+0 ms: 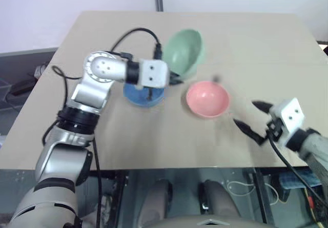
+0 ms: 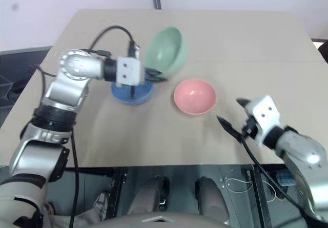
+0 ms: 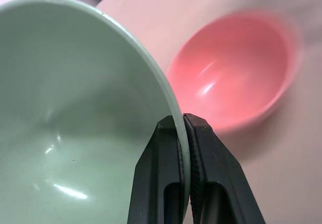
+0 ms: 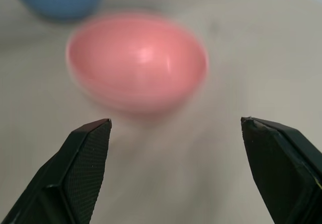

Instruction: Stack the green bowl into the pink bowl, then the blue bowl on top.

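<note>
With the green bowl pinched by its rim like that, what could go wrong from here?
1. The left pincer grips only the thin rim of the tilted mint-green plastic bowl, so it may slip or swing.
2. The small salmon-pink bowl sits loose on the tan table; an off-centre drop could knock it away.

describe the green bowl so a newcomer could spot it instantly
On the tan table, look just beyond the middle, past the blue bowl and pink bowl. The green bowl is there, pinched by its rim in the left hand. It alone is mint green and tipped on edge off the table; the other two sit flat.
</note>
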